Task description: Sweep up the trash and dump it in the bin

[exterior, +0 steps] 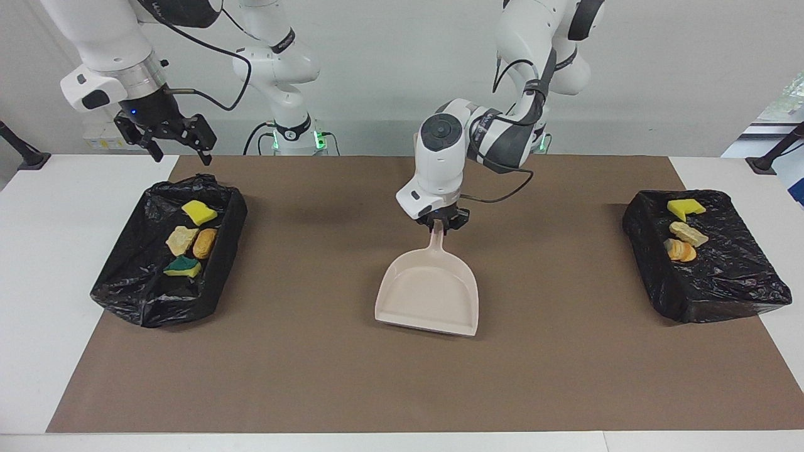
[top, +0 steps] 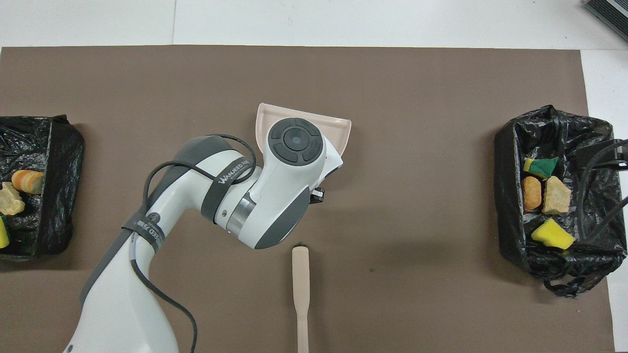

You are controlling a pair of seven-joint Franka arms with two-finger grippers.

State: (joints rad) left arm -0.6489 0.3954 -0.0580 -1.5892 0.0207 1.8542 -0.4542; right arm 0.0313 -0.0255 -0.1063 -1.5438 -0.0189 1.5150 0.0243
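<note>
Left gripper (exterior: pixel 441 227): clamped on dustpan (exterior: pixel 429 292) handle, mid-mat.
Dustpan axis: handle at 12 o'clock toward robots, mouth at 6 o'clock.
Right gripper (exterior: pixel 168 134): fingers spread, empty, over bin (exterior: pixel 141 295).
Trash (exterior: pixel 191 237): in both bins; none on mat.
Brush (top: pixel 300 289): nearer the robots than the dustpan.

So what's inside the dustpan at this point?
Nothing shows in the dustpan: its tray is bare in the facing view. The left claw is shut on its handle. From overhead the arm covers most of the tray. All the trash lies in the two black bins.
</note>
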